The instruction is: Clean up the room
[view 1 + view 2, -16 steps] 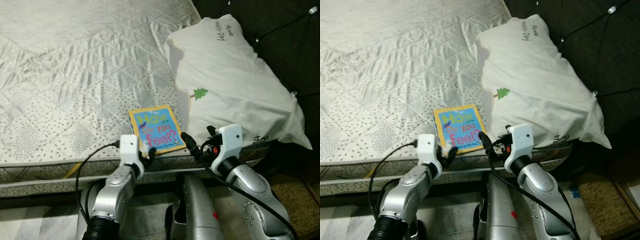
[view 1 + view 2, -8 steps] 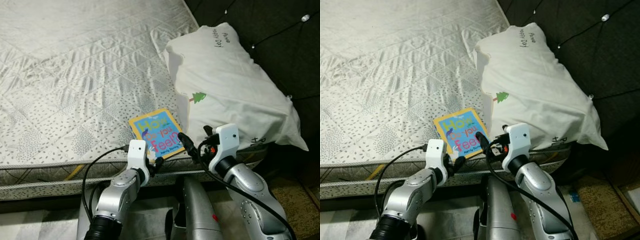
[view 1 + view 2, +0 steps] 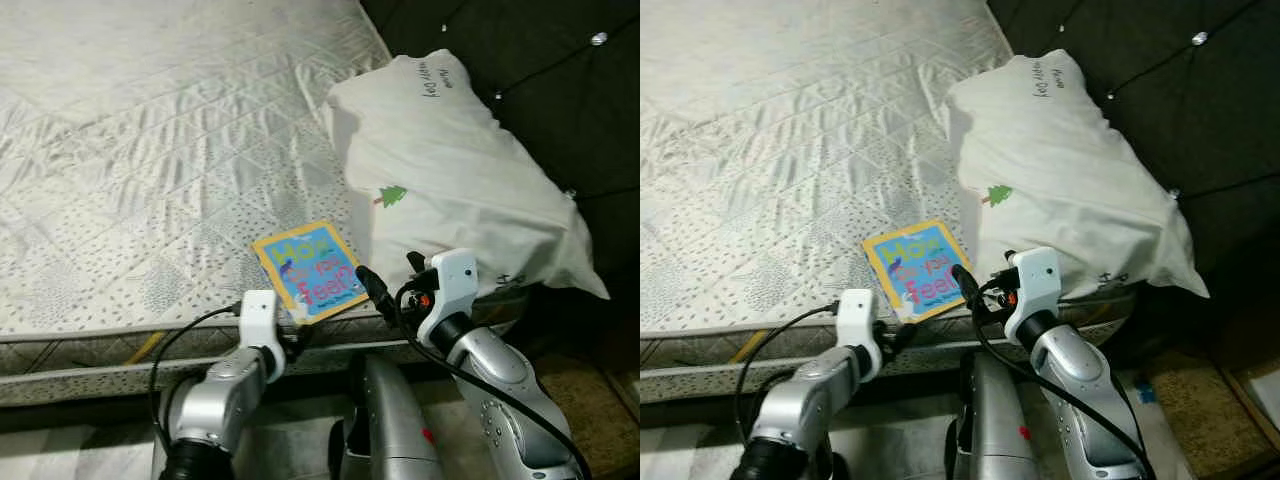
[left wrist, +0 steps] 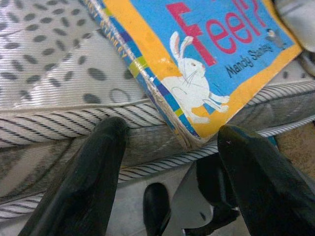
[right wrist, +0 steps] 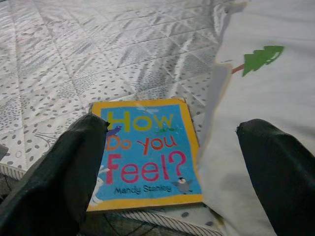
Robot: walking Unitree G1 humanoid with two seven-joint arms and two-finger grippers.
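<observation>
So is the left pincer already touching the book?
Apart. In the left wrist view both fingers of the open left pincer sit below the book corner, with mattress edge between.

Glossy board book [image 3: 308, 272] with worn edges, seemingly card, on a sheeny quilted cloth mattress [image 3: 150, 150] beside a matt cotton pillow [image 3: 460, 190].

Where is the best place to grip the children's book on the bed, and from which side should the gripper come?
Probably the book's near corner, from the mattress edge side. The book lies flat, and that corner appears to overhang the edge slightly, so one finger may slip beneath. The pillow blocks its right side. The left gripper is open just below that corner.
</observation>
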